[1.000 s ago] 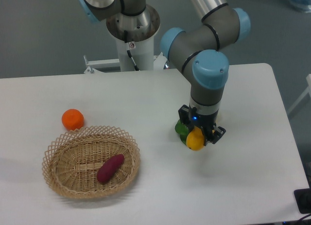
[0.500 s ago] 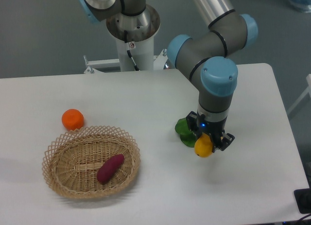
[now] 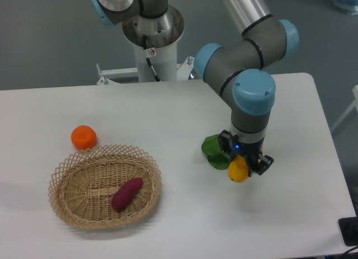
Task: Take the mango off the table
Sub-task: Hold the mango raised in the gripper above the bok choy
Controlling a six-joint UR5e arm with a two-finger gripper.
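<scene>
The mango (image 3: 238, 170) shows as a yellow-orange rounded end poking out below the black fingers of my gripper (image 3: 244, 165), which is shut on it right of the table's middle. Its upper part is hidden by the wrist. The fruit is held well above the white table (image 3: 291, 214).
A green object (image 3: 213, 148) lies on the table just left of the gripper. A wicker basket (image 3: 72, 200) at the front left holds a purple sweet potato (image 3: 127, 193). A round orange tangerine (image 3: 83, 137) sits behind the basket. The robot base (image 3: 151, 46) stands at the back.
The arm has carried the mango to the right and slightly toward the front edge, away from the green object. Basket, sweet potato and tangerine have not moved.
</scene>
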